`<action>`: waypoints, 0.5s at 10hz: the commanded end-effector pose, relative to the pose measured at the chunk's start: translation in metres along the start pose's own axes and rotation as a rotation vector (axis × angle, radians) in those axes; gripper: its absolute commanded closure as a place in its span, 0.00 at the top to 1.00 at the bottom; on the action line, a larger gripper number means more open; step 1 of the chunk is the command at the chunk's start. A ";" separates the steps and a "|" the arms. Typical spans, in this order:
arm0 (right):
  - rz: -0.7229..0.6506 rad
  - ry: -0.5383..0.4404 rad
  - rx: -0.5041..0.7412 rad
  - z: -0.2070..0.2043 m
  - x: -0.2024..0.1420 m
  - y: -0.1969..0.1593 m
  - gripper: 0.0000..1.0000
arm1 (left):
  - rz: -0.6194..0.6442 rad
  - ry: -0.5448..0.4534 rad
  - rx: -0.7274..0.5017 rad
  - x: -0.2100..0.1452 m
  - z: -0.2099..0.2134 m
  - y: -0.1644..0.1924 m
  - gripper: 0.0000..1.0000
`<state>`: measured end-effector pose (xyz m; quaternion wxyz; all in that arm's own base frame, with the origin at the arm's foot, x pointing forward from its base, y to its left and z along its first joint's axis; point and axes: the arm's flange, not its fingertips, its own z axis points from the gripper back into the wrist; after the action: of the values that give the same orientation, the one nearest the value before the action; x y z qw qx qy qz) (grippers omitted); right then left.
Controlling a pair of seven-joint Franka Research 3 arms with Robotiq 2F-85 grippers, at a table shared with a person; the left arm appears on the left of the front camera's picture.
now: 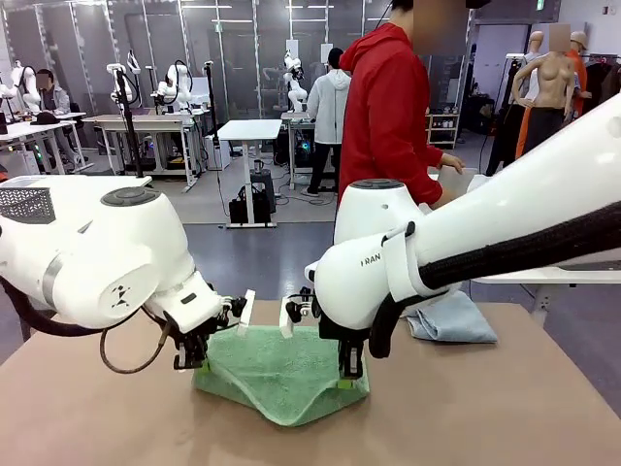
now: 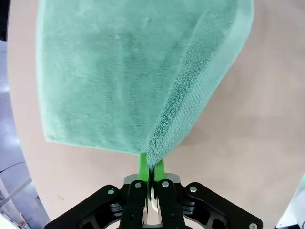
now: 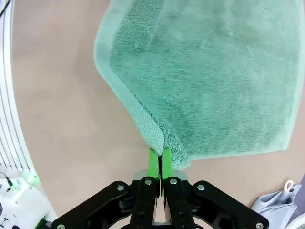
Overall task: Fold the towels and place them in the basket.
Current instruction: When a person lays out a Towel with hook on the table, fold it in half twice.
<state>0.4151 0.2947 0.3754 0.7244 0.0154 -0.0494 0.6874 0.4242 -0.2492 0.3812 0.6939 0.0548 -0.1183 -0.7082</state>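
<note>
The light green towel (image 1: 281, 374) lies across the middle of the table, with its two near corners lifted. My left gripper (image 1: 198, 363) is shut on its left corner. In the left wrist view the green pads (image 2: 143, 166) pinch the towel's folded edge (image 2: 186, 114). My right gripper (image 1: 349, 377) is shut on the right corner, and the right wrist view shows the pads (image 3: 153, 164) clamped on the towel's hem (image 3: 152, 129). The pale grey-blue towel (image 1: 451, 318) lies crumpled on the table's right side, partly behind my right arm; a bit of it (image 3: 281, 200) also shows in the right wrist view. The basket shows at the far left edge of the front view, behind my left arm.
A person in a red top (image 1: 388, 107) stands at the far side, right of centre, one hand (image 1: 451, 163) held out. The tan table (image 1: 505, 417) has bare surface in front and to both sides of the green towel.
</note>
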 end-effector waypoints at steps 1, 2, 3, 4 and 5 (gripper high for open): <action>0.011 0.004 -0.006 0.002 0.004 -0.028 0.03 | 0.018 -0.003 0.017 0.002 -0.003 0.023 0.05; 0.011 0.002 -0.020 0.006 0.007 -0.045 0.03 | 0.008 -0.021 0.024 0.003 -0.005 0.041 0.05; 0.001 0.009 -0.029 0.009 0.008 -0.059 0.03 | -0.011 -0.049 0.008 0.004 -0.008 0.055 0.05; -0.019 0.019 -0.043 0.012 0.009 -0.072 0.03 | 0.002 -0.064 0.002 0.005 -0.010 0.067 0.05; -0.042 0.028 -0.046 0.015 0.007 -0.083 0.03 | 0.019 -0.067 0.006 0.006 -0.012 0.076 0.05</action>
<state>0.4874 0.2917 0.3939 0.7321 -0.0017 -0.0664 0.6780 0.4876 -0.2558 0.3864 0.6984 0.0462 -0.1381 -0.7007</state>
